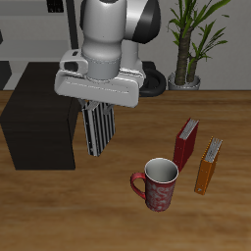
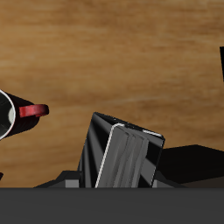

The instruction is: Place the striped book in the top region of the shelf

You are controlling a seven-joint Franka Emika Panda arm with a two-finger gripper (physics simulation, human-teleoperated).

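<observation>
The striped book (image 1: 100,128), black-and-white striped and thin, hangs upright from my gripper (image 1: 96,106), which is shut on its upper edge and holds it above the table. It is just beside the front corner of the shelf (image 1: 39,127), a low matte-black box with a flat top, and about level with that top. In the wrist view the striped book (image 2: 127,157) shows close up between the fingers, with wooden table beyond it. The fingertips themselves are hidden by the striped book in the exterior view.
A red patterned mug (image 1: 157,183) stands nearer the table's front edge; its handle shows in the wrist view (image 2: 33,110). A red book (image 1: 185,143) and an orange book (image 1: 208,165) stand upright beside it. A potted plant (image 1: 188,44) stands at the back.
</observation>
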